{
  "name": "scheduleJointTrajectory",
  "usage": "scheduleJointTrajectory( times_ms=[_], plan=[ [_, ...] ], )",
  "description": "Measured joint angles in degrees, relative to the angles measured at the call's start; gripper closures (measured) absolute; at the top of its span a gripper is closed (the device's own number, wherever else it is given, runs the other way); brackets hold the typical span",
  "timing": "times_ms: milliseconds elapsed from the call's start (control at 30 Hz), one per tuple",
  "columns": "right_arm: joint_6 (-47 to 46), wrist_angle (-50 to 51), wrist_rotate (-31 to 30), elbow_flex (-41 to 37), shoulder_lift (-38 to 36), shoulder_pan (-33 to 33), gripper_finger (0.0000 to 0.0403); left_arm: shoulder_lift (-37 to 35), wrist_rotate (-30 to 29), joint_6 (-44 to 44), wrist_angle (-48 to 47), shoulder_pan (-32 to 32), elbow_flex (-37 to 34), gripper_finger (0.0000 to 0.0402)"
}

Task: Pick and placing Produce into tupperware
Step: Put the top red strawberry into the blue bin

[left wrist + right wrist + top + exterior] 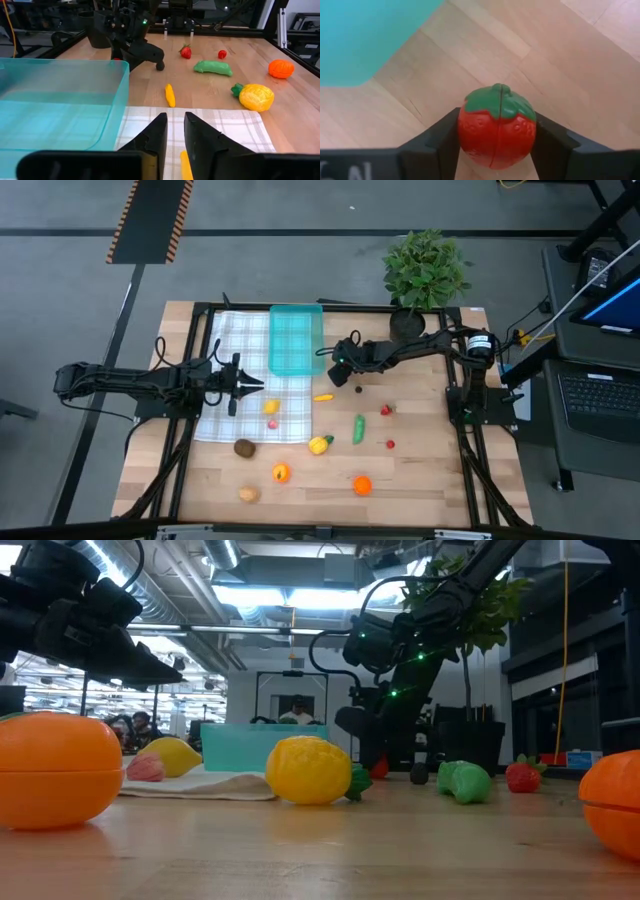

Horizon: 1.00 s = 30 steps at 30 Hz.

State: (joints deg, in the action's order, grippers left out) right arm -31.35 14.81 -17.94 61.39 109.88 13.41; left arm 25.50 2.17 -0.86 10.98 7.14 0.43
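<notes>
A red toy strawberry with a green cap (497, 120) sits between the fingers of my right gripper (496, 150), just off the near right corner of the teal tupperware (296, 338). In the high view my right gripper (340, 368) reaches in from the table's right. My left gripper (175, 132) hovers over the white checked cloth (250, 395), its fingers a narrow gap apart with nothing between them. More produce lies loose on the wood and cloth: a yellow piece (323, 396), a green elongated piece (358, 428) and an orange one (361, 485). My right gripper pinches the strawberry between its two fingers, one on each of its opposite red sides (465, 137). The fingers slant down at it from the table's right. The green cap faces up and away from the wrist. The gripper hides its underside, so I cannot tell whether it rests on the wood.
A potted green plant (425, 272) stands at the table's far edge behind the right arm. The tupperware stands partly on the cloth. Several produce pieces are spread over the table's near half, among them a yellow knobbly one (319, 444) and a brown one (245, 447).
</notes>
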Motion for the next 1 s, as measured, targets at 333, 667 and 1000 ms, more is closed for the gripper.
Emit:
scheduleJointTrajectory(
  times_ms=[333,667,1000],
  plan=[
    [0.94,1.77,5.24,0.00,-3.56,1.53,0.0210,0.00,-0.01,0.00,0.03,0.01,0.00,0.0352],
    [12.38,3.47,5.55,0.02,-14.61,2.08,0.0216,-0.02,-0.02,-0.05,0.37,-0.01,0.00,0.0331],
    [22.70,1.04,5.53,-3.06,-22.97,2.08,0.0217,-0.02,-0.02,-0.46,3.16,0.01,0.00,0.0318]
  ],
)
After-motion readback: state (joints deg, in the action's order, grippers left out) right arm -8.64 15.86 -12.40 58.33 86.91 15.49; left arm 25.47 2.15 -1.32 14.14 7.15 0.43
